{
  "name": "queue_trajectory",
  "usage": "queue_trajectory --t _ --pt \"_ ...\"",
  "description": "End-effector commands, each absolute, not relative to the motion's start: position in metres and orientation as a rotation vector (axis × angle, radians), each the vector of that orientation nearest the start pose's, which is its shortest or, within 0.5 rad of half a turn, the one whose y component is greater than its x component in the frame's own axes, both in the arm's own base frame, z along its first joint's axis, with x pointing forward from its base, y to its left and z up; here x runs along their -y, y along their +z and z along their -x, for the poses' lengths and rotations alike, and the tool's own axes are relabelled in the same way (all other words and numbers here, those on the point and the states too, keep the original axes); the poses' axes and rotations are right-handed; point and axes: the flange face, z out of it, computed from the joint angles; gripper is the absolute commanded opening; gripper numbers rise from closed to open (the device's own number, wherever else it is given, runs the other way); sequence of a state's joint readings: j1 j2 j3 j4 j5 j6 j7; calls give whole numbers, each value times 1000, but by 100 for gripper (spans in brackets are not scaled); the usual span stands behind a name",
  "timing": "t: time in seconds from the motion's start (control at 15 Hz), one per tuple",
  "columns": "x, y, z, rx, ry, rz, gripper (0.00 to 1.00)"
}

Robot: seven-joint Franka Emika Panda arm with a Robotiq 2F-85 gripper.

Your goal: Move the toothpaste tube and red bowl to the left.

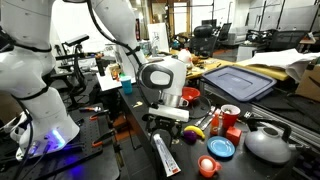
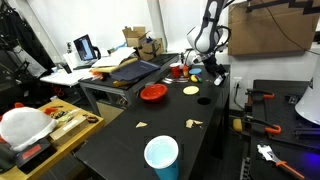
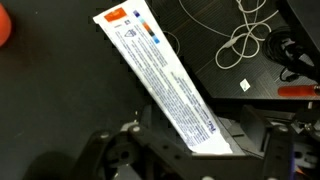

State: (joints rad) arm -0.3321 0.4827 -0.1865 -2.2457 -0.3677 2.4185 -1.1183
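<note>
Wrist view: gripper [image 3: 190, 145], jaws spread wide and holding nothing, straddles one end of the toothpaste tube [image 3: 165, 80] lying flat beneath it; the step in hand is probably grasping the tube, which calls for closing squarely across it, while the red bowl [image 2: 152, 93] sits well apart from the gripper.

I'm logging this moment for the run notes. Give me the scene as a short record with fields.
toothpaste tube: lying flat on the dark table, one end between the jaws
pincer: open, low over the tube
red bowl: on the table, untouched, away from the pincer
progress: neither thing gripped yet
</note>
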Motion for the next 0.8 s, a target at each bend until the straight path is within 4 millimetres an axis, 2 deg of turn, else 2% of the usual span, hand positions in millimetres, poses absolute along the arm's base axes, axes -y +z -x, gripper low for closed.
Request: queue_trajectory --t 0.0,0.47,0.6,0.73 --pt "255 134 -428 1374 630 2694 58" --pt "254 135 -430 1378 623 2696 7" --pt "253 143 -432 1376 606 2712 0" --pt "247 160 -436 1352 573 2744 3"
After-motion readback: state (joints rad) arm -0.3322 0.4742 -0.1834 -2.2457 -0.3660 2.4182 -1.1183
